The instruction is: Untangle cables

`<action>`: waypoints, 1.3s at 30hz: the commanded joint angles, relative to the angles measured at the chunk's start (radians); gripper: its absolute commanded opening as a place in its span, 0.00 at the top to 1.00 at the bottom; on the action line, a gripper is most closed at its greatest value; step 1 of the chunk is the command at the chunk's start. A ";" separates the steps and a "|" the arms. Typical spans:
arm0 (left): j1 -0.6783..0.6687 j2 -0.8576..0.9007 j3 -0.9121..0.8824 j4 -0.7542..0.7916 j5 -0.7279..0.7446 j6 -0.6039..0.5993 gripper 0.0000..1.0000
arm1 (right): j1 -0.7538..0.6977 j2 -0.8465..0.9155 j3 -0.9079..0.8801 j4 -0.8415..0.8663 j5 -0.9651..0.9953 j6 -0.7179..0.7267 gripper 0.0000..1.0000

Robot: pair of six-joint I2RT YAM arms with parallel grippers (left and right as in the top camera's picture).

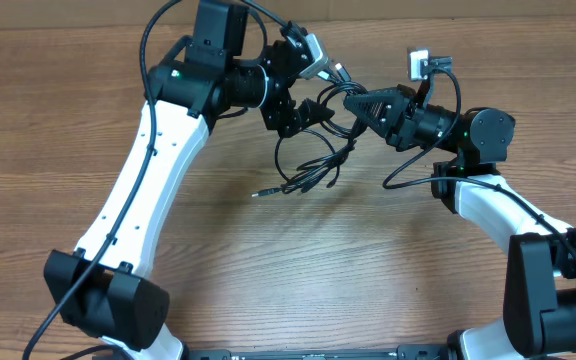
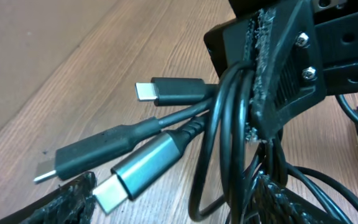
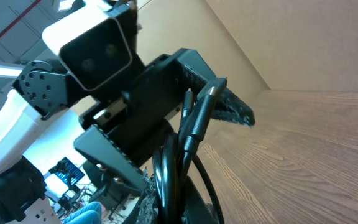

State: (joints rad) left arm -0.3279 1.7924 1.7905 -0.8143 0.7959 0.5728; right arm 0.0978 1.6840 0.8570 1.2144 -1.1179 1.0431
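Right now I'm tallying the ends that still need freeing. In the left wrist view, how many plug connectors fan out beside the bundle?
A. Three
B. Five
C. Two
A: three plugs spread to the left of the cables: a short black plug with a bare metal tip, a longer black plug with a thin tip, and a silver-sleeved plug.

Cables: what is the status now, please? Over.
Left gripper open around the plug ends. Right gripper shut on the cables, bundle raised, loops hanging toward the table. No obstacle seen.
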 commanded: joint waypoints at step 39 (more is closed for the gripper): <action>0.030 0.026 0.017 -0.069 -0.060 -0.225 0.96 | -0.037 -0.019 0.014 -0.346 0.115 -0.176 0.44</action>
State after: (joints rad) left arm -0.2871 1.8126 1.7905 -0.8700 0.7414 0.3996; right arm 0.0589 1.6825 0.8600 0.8669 -1.0168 0.9676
